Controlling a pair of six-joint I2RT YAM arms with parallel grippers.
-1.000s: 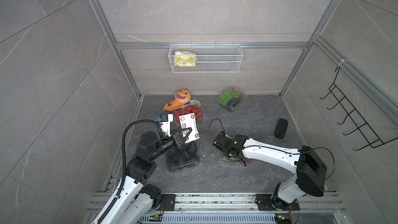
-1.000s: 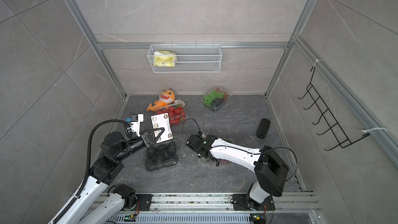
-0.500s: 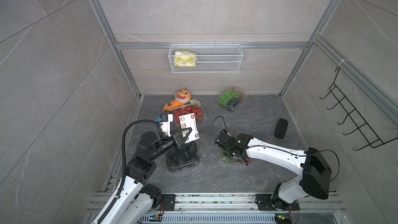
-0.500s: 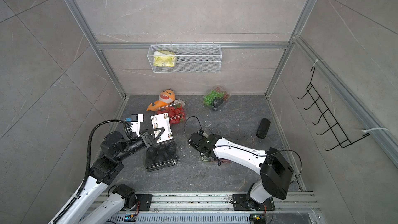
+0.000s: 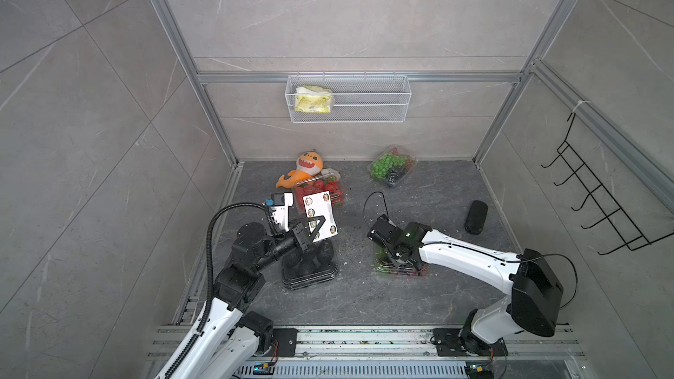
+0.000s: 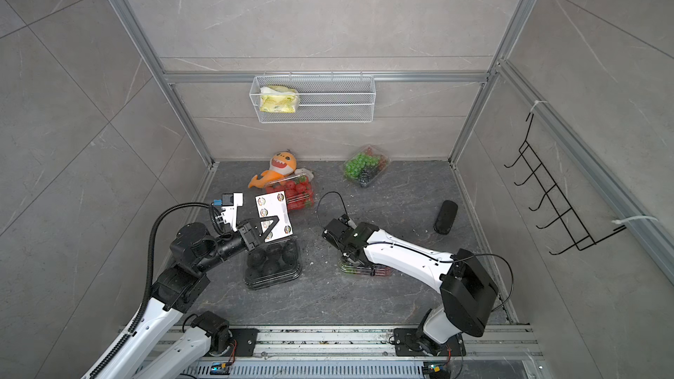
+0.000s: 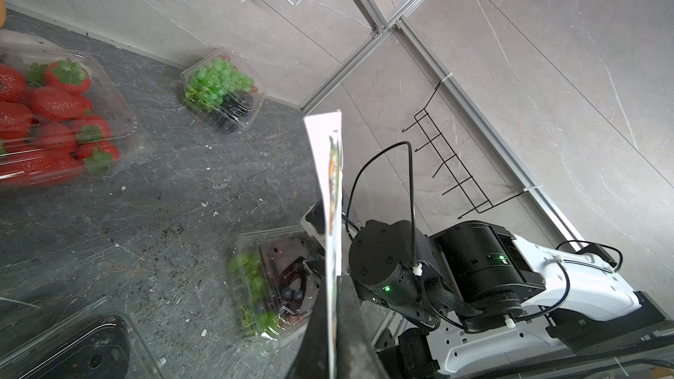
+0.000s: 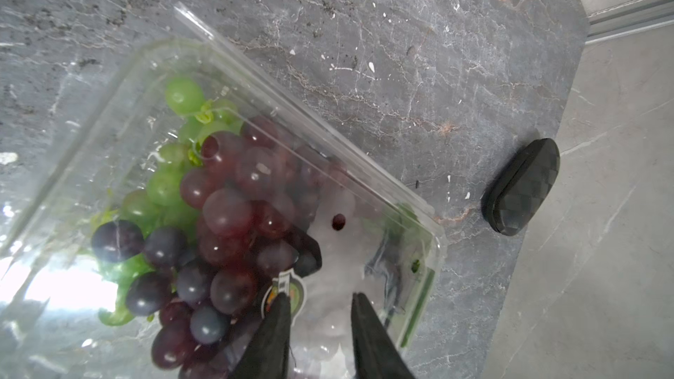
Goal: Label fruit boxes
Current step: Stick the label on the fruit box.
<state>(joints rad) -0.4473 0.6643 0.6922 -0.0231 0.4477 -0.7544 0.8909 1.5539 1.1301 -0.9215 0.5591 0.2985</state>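
My left gripper [image 5: 313, 226] is shut on a white sheet of round stickers [image 5: 321, 213], held up above the box of dark fruits [image 5: 310, 267]. In the left wrist view the sheet [image 7: 330, 176] shows edge-on between the jaws. My right gripper [image 8: 319, 297] is open just over the lid of the box of purple and green grapes [image 8: 219, 176], which in both top views sits under the right wrist [image 5: 401, 269]. A round sticker [image 8: 288, 289] lies on that lid, touching one fingertip. The strawberry box [image 5: 322, 189] and the green grape box [image 5: 392, 165] stand further back.
An orange plush toy [image 5: 308, 167] leans behind the strawberry box. A black oval object [image 5: 476, 216] lies by the right wall. A wire basket [image 5: 346, 98] with a yellow packet hangs on the back wall, and a black hook rack [image 5: 601, 205] on the right wall.
The right gripper's jaws have parted over the grape box, and the right arm's elbow has swung to the right. The left arm and the sheet have not moved.
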